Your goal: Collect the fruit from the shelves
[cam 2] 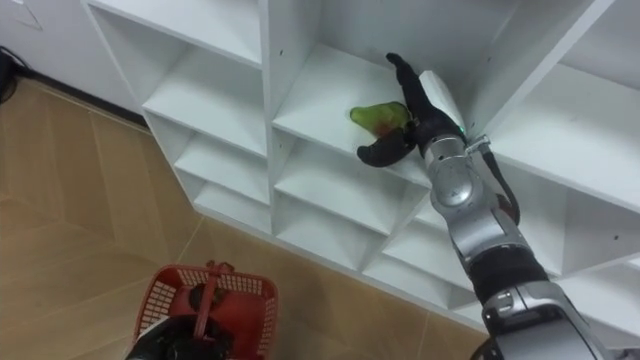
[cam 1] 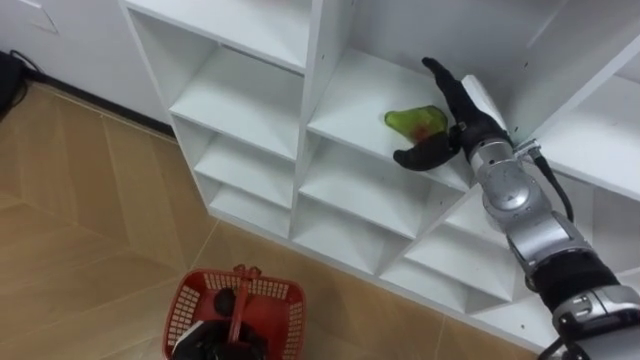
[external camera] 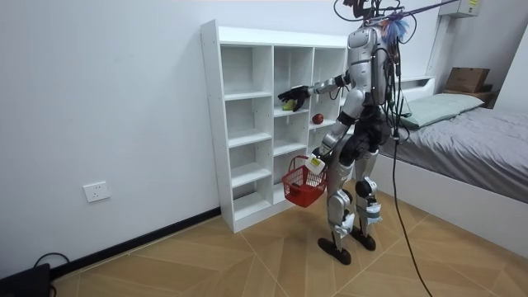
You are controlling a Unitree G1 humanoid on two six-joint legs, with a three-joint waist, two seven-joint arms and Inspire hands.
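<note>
While the robot stands close in front of the closet point(cam 1: 312, 70), I see the red basket point(cam 1: 285, 310) nearest to me. It hangs low before the closet's bottom shelves from the left hand point(cam 1: 218, 342), whose fingers are closed round its handle. That hand covers much of the basket's inside, so I cannot tell whether any fruit lies in it.

Further off, the right hand point(cam 1: 455, 125) reaches into an upper compartment of the closet's middle column and is open around the green fruit point(cam 1: 415, 122). The thumb is on the near side and the fingers go up behind the far side, not yet closed round it. Whether the fruit is clear of the shelf board I can't make out.

Farthest, the room view shows a red fruit point(external camera: 318, 119) on a shelf in the closet's next column, toward the room view's right, apart from the hand and untouched.

My reading is that the collecting is under way but not near finished. The green fruit has to come out of the closet and go down into the basket, and the red one is left to fetch after that.
</note>
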